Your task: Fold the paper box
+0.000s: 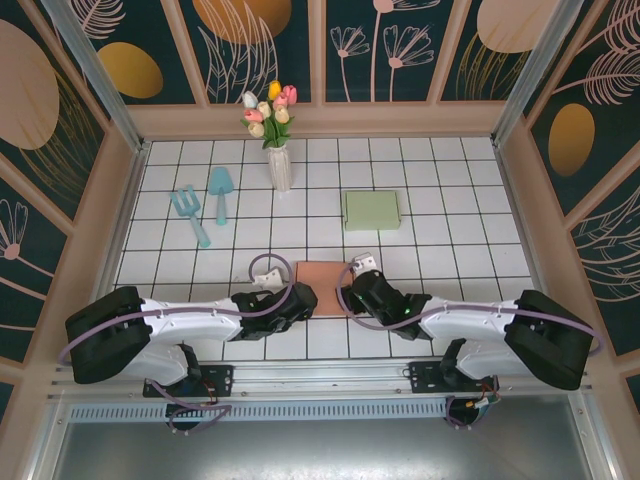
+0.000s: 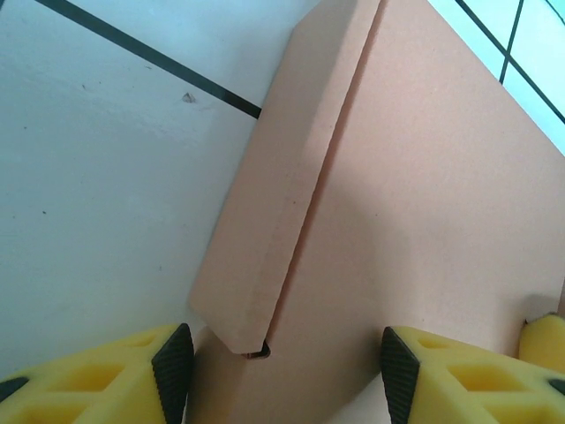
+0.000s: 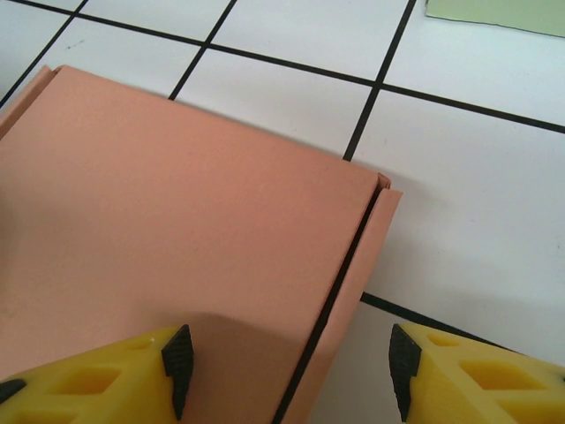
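The flat salmon-pink paper box (image 1: 322, 285) lies on the white black-gridded tabletop (image 1: 460, 200), and we place everything else from it. At the box's left edge our left gripper (image 2: 284, 353) stands open, its yellow fingers (image 2: 88, 380) straddling the end of a narrow side flap (image 2: 265, 221). At the box's right edge our right gripper (image 3: 287, 358) is open too, astride the opposite flap (image 3: 353, 291). Just beyond the box, slightly right, lies a pale green flat carton (image 1: 372, 210). Farther beyond and to the left stand a white vase of tulips (image 1: 279, 165) and two teal plastic garden tools (image 1: 190, 212).
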`<action>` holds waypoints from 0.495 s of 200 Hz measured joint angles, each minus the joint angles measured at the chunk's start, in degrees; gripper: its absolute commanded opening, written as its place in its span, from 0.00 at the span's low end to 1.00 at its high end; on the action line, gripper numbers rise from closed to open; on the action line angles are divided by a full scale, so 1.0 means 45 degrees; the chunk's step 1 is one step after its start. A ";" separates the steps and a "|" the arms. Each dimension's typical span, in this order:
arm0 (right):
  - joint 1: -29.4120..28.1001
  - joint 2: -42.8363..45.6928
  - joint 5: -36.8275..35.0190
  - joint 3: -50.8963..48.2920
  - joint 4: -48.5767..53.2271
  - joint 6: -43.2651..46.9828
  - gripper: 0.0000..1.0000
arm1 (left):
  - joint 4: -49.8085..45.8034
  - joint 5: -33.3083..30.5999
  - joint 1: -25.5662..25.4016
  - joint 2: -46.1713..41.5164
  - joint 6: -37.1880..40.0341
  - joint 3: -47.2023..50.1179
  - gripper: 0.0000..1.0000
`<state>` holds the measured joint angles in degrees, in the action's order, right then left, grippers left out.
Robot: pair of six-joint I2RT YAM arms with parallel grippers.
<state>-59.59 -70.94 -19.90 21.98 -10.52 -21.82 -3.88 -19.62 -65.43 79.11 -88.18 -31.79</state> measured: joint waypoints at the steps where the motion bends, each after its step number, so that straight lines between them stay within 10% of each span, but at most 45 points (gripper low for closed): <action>1: -0.0005 0.0010 0.0000 0.0000 0.0010 0.0000 0.63 | 0.0010 0.0000 0.0000 0.0000 0.0000 0.0000 0.60; 99: -0.1336 0.3264 -0.0185 0.0000 0.1797 -0.1744 0.48 | 0.0175 -0.0141 0.0000 0.0083 0.0000 0.0029 0.59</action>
<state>-65.60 -56.25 -20.73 21.98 -2.44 -29.67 -3.09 -20.25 -65.43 79.48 -88.18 -31.66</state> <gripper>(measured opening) 0.485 0.593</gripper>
